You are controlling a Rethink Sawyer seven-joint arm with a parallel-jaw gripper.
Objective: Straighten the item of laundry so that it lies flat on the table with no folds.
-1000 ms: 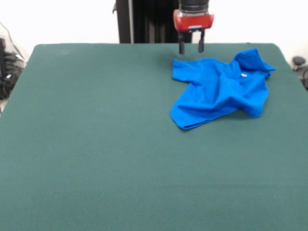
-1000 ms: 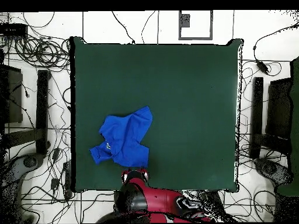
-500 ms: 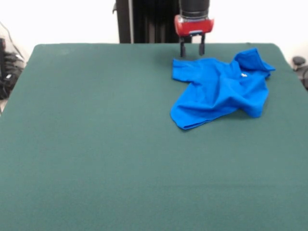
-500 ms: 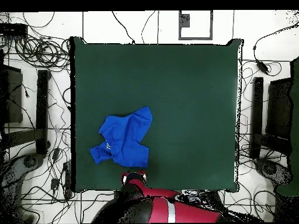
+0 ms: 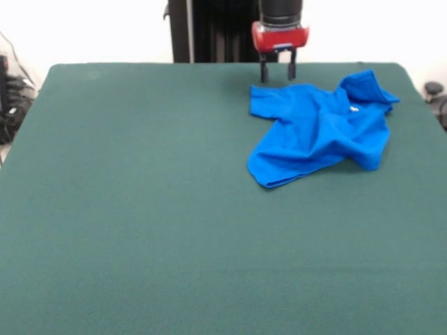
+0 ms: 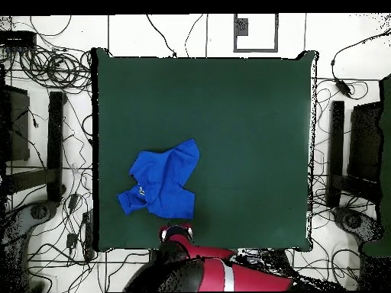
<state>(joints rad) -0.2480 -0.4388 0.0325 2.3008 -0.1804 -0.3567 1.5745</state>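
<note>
The bright blue T-shirt (image 5: 321, 129) lies crumpled with folds on the dark green table (image 5: 140, 209), at the far right in the front view. In the overhead view the T-shirt (image 6: 162, 187) is at the lower left, near the robot's edge of the table (image 6: 252, 114). My gripper (image 5: 278, 72) hangs open and empty at the table's far edge, just above and behind the shirt's far left corner. In the overhead view the gripper (image 6: 176, 231) sits just below the shirt's bottom edge.
Cables and black equipment (image 6: 46, 69) lie on the floor around the table. The black pedestal (image 5: 209, 31) stands behind the table's far edge.
The gripper has lowered slightly and shifted a little; the arm has swung in the overhead view. The T-shirt has not moved.
</note>
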